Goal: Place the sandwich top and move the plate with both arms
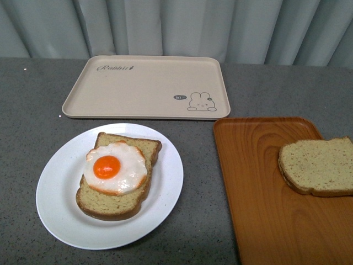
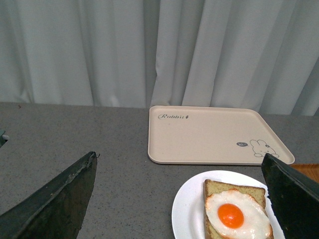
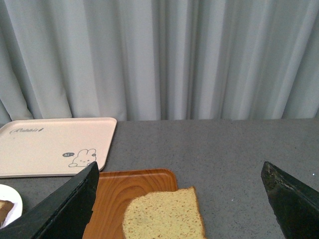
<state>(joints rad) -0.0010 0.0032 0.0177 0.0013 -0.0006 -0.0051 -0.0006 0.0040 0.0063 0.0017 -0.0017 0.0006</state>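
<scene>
The sandwich top (image 1: 318, 165), a plain tan speckled slice with brown crust, lies on the orange wood-grain tray (image 1: 259, 182) at the right; it also shows in the right wrist view (image 3: 164, 216). The white plate (image 1: 60, 190) at the front left holds a bread slice (image 1: 113, 203) with a fried egg (image 1: 117, 167) on it. In the left wrist view the plate (image 2: 187, 211) and egg (image 2: 237, 215) sit low between the jaws. My left gripper (image 2: 179, 199) is open above the table beside the plate. My right gripper (image 3: 179, 199) is open above the sandwich top. Neither arm shows in the front view.
A beige rabbit-print tray (image 1: 146, 85) lies at the back middle of the grey table (image 1: 33, 88). It also shows in the left wrist view (image 2: 204, 134) and the right wrist view (image 3: 45, 144). Pale curtains hang behind the table.
</scene>
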